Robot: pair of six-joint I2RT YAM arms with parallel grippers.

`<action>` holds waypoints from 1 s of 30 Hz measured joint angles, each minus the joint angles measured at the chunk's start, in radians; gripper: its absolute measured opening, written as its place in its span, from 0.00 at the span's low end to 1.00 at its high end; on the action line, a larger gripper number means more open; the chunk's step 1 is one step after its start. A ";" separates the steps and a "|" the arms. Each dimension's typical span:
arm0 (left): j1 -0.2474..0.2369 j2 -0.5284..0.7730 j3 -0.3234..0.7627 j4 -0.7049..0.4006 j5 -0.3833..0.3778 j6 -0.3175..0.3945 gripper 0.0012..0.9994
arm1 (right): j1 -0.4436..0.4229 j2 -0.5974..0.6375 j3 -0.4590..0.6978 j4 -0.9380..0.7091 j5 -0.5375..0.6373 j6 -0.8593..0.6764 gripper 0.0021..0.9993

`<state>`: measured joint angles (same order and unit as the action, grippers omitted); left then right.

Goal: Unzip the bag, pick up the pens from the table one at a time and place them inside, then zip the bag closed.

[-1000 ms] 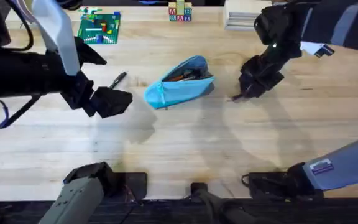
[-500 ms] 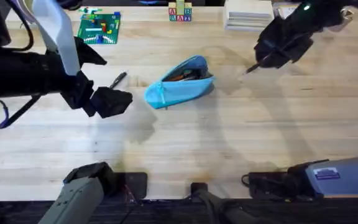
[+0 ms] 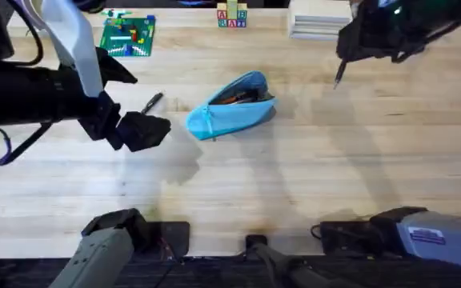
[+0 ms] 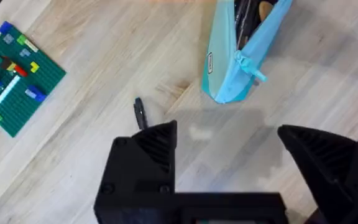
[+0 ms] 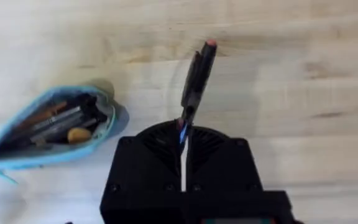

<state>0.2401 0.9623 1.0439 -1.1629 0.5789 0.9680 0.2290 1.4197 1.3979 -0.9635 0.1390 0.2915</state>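
While we are holding one black pen [image 5: 194, 81] pinched between the pressed-together fingers of our right gripper [image 5: 184, 134], we are carrying it in the air well off to the right of the light blue pouch [image 3: 232, 106], which is lying unzipped on the wooden table [image 3: 294, 184] with its mouth gaping and a few dark and orange items showing inside. Seen from overhead, the pen [image 3: 339, 74] is hanging down from the right gripper [image 3: 344, 58], clear of the tabletop. Our left gripper [image 4: 225, 146] is waiting with its fingers spread wide and gripping nothing, hovering just left of the pouch's tapered, zipper-pull end, and the other black pen [image 3: 153, 102] is lying on the table farther to the left of the pouch, near that gripper. As we judge it, we are gripping the pen near one end only, so most of its length is sticking out past the fingers; it may be pivoting in the grip as we swing toward the pouch, and its free tip could catch the fabric rim instead of sliding into the opening. Because the pouch is soft and nothing is pinning it down, a nudge from the pen could be pushing it along the table or folding its mouth shut. Releasing too high above the pouch could send the pen bouncing off the contents and rolling away.
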 joint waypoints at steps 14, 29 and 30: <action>0.000 0.000 0.000 0.000 0.000 0.000 1.00 | 0.226 0.000 0.000 0.042 -0.002 -0.913 0.03; 0.000 0.000 0.000 0.000 0.000 0.000 1.00 | 0.233 0.132 0.000 0.053 -0.255 -1.447 0.03; 0.000 0.000 0.000 0.000 0.000 0.000 1.00 | 0.233 0.147 0.000 0.056 -0.259 -1.462 0.03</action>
<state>0.2401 0.9623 1.0439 -1.1632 0.5789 0.9680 0.4618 1.5667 1.3983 -0.9074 -0.1202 -1.1704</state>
